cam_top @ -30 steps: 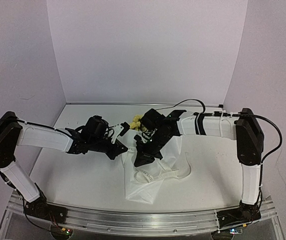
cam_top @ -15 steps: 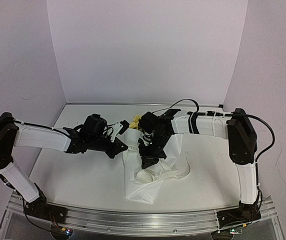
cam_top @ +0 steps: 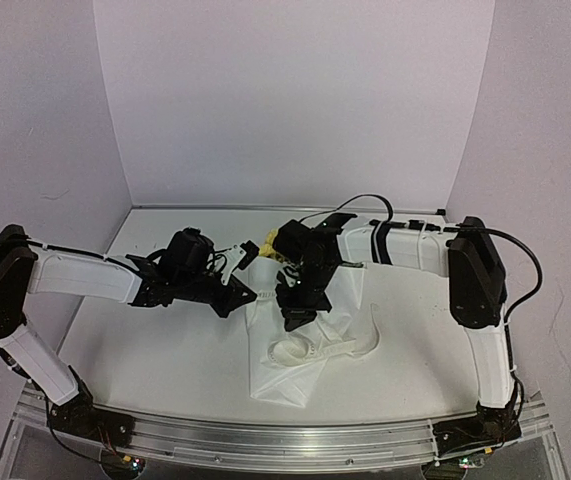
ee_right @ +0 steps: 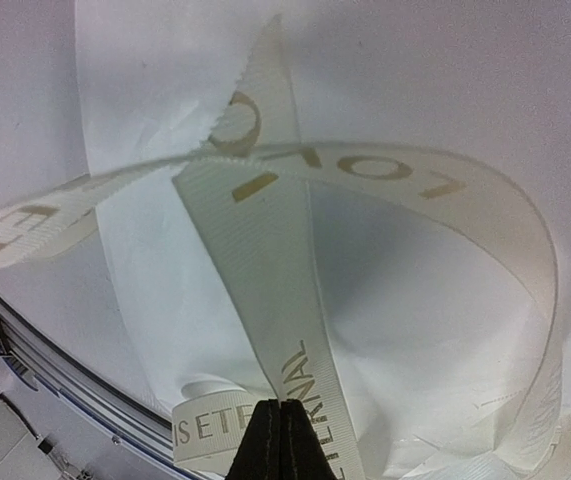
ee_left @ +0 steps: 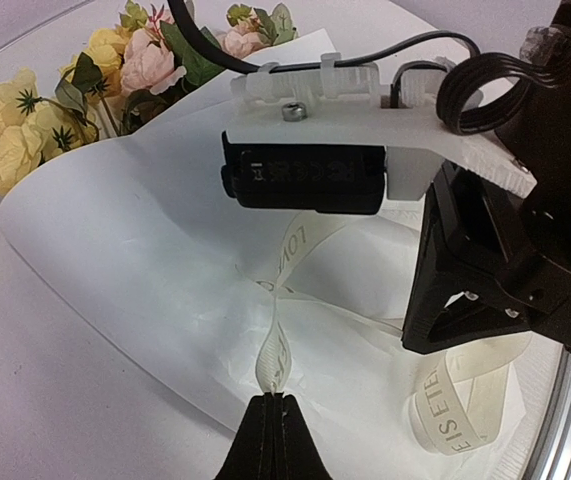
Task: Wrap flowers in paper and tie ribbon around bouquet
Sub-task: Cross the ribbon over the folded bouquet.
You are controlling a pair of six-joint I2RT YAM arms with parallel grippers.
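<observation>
Right arm (cam_top: 475, 280): upright link has swung leftward since a second ago, wrist drawn slightly toward the left arm (cam_top: 85, 278). Left arm unchanged.

Nearest the bases: narrow end of the large thin white paper sheet (cam_top: 283, 385), lying on the white table (cam_top: 145, 350). The sheet widens going away from the bases.

On the paper, mid-length: long narrow sheer cream-white ribbon (ee_right: 265, 250) with dull gold-brown printed lettering, lying in loose loops. One loop arcs wide to the right.

Right gripper (ee_right: 283, 405): black fingers pressed together, pinching one ribbon strand. From the jaws the strand runs up and away, then crosses a second strand above the paper. Gripper hangs over the middle of the sheet, pointing down at it.

Left gripper (ee_left: 275, 400): fingers pressed together, pinching a twisted ribbon strand by its end. That strand rises from the jaws toward the crossing, which sits just below the right arm's black wrist block. Gripper is over the left part of the sheet, just beside the right gripper in the top view.

Farthest: small bunch of flowers (ee_left: 115, 80), pale yellow and pinkish-cream blooms with green leaves, showing at the paper's wide far edge. They lie beyond both wrists, apart from both pairs of fingertips.
</observation>
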